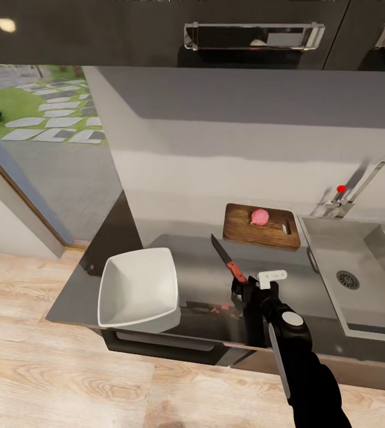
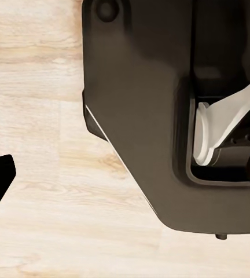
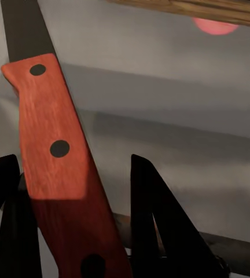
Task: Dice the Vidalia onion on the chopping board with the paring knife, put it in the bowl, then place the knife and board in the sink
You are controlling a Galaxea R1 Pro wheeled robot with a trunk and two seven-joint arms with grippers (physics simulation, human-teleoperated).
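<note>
The Vidalia onion (image 1: 259, 216), small and pinkish, sits on the dark wooden chopping board (image 1: 240, 230) on the grey countertop (image 1: 186, 249) just left of the sink (image 1: 329, 249). My right gripper (image 1: 243, 291) is shut on the paring knife (image 1: 223, 252), whose dark blade points toward the back wall, left of the board. In the right wrist view its reddish-brown handle (image 3: 55, 150) fills the space between the black fingers (image 3: 151, 220), with the onion (image 3: 214, 26) and board edge (image 3: 206, 8) ahead. The white bowl (image 1: 138, 288) stands at the counter's front left. My left gripper (image 2: 125, 176) hangs open over the floor.
The chrome tap (image 1: 368, 178) with its red-knobbed lever (image 1: 341, 189) rises behind the sink. Glossy black upper cabinets (image 1: 157, 35) hang overhead. A glass door to a garden (image 1: 44, 113) lies left of the counter's end. The robot's dark base (image 2: 148, 116) is beside the left gripper.
</note>
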